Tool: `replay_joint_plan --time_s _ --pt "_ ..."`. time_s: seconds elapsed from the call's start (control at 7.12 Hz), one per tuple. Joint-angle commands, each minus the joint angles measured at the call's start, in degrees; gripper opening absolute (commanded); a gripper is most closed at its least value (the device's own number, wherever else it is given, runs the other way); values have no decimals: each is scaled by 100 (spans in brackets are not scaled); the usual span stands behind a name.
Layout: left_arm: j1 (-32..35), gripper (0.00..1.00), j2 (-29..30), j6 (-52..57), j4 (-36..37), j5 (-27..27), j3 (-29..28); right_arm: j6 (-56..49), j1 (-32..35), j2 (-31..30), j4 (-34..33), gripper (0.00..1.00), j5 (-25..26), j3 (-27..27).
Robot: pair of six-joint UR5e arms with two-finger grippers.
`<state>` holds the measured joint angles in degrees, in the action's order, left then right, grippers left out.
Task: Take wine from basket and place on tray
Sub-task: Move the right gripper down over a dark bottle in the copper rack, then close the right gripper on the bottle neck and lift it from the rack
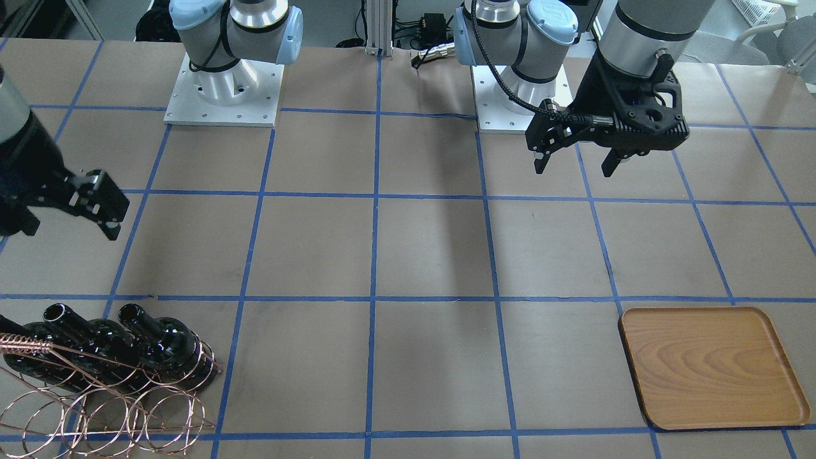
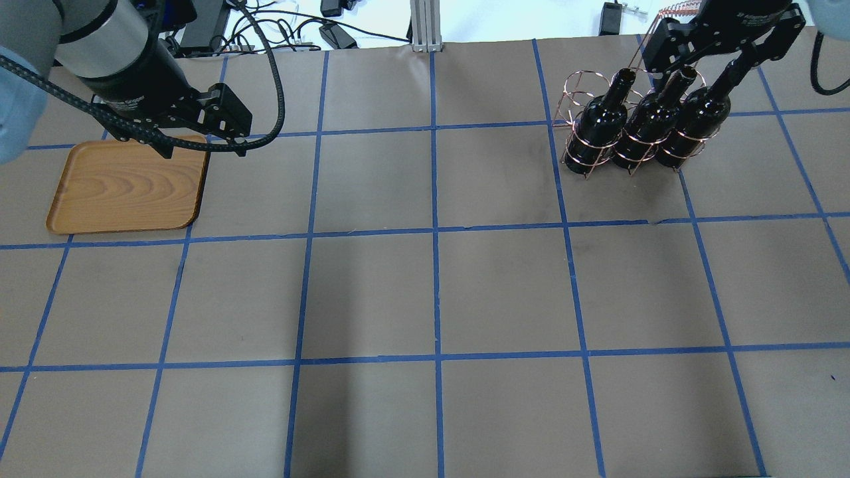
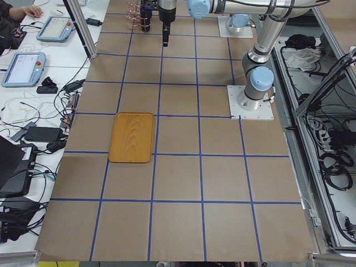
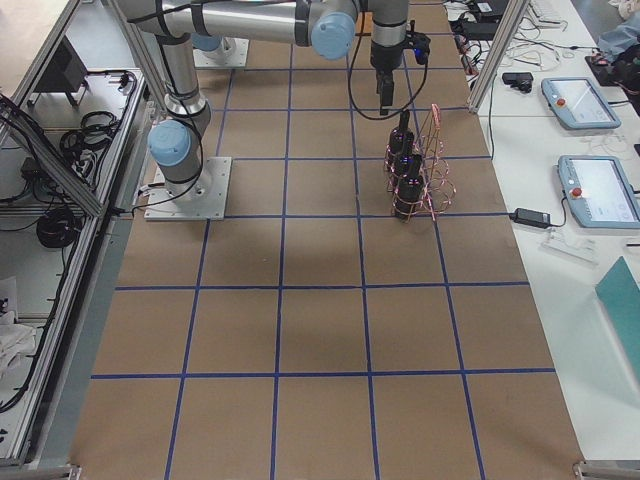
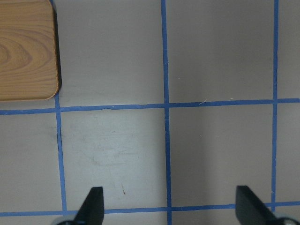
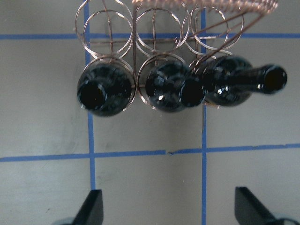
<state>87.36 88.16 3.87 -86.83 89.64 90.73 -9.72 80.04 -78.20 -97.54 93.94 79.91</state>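
The right tool (image 6: 171, 208) hangs spread open above and beside three wine bottles (image 6: 105, 89) in the basket (image 6: 206, 5); the left tool (image 1: 574, 167), also released, hovers near the tray (image 1: 711, 366).

On the table (image 2: 431, 292), far side, to the right: the basket (image 2: 579, 99). In its row of rings nearer the robot: three wine bottles (image 2: 647, 123), upright, side by side. Far left, well apart: the tray (image 2: 126, 189), flat.
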Motion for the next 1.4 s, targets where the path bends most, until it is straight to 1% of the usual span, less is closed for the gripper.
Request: replay_joint_plan --time_s 0.0,0.28,0.42,0.56,0.7,0.84,0.98,1.26 --pt "0 100 0 0 0 1 6 -258 -112 786 -710 99 -7 -318" --pt "0 100 0 0 0 1 6 -258 -103 964 -766 96 -7 -266" --pt "0 100 8 0 0 1 6 -258 -103 1008 -766 91 -16 -257" --pt "0 100 8 0 0 10 6 -267 -103 1043 -714 82 -7 -239" --pt "0 100 8 0 0 10 6 -276 -103 1043 -679 78 -16 -213" --pt "0 100 8 0 0 10 6 -285 -103 1043 -687 71 -7 -134" --pt "0 100 8 0 0 10 6 -276 -103 1035 -739 58 -16 -134" --pt "0 100 8 0 0 10 6 -267 -103 1035 -775 38 -103 -151"
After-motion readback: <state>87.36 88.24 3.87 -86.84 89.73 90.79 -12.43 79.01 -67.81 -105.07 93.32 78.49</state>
